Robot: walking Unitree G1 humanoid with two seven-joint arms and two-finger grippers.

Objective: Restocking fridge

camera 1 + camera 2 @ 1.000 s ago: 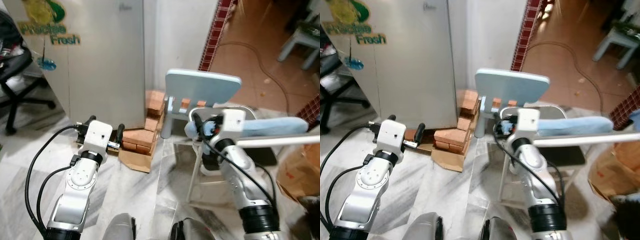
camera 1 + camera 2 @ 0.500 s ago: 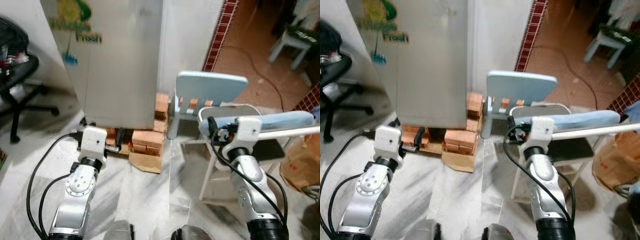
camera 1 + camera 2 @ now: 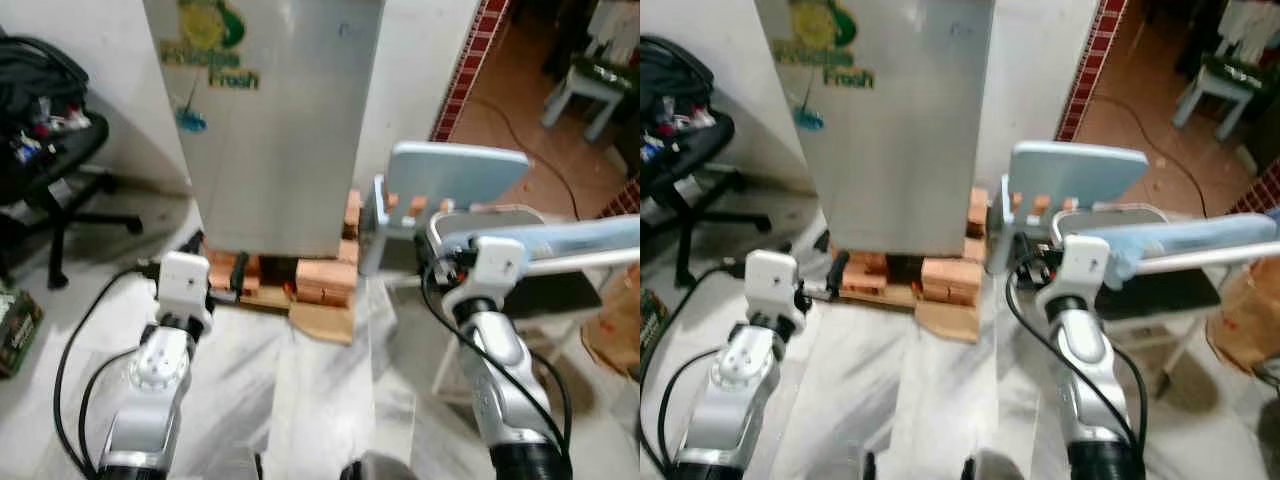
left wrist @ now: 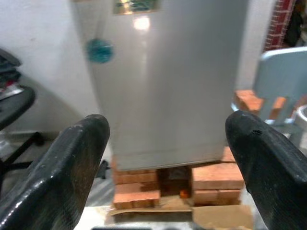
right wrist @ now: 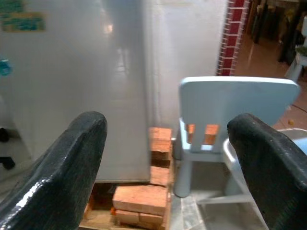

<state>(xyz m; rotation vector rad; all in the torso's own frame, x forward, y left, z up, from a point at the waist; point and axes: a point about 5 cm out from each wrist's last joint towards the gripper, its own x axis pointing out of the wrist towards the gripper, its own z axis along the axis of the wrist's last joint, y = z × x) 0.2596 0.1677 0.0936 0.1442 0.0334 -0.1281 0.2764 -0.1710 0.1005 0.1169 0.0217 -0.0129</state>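
Left eye view: we stand in front of the fridge (image 3: 270,120), and its door is closed. Left of the fridge is a black office chair (image 3: 50,170). Our left gripper (image 4: 168,158) is spread wide and holds nothing, and the fridge is straight ahead of it, standing tall on bricks (image 3: 320,285). Right of the fridge is a blue chair (image 3: 450,185). Our right gripper (image 5: 168,158) is spread wide too, aimed at the fridge's right edge. We think the left arm is nearer the door.

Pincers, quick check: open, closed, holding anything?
Left pincer: open, empty, pointed at the closed fridge.
Right pincer: open, empty, facing the blue chair.
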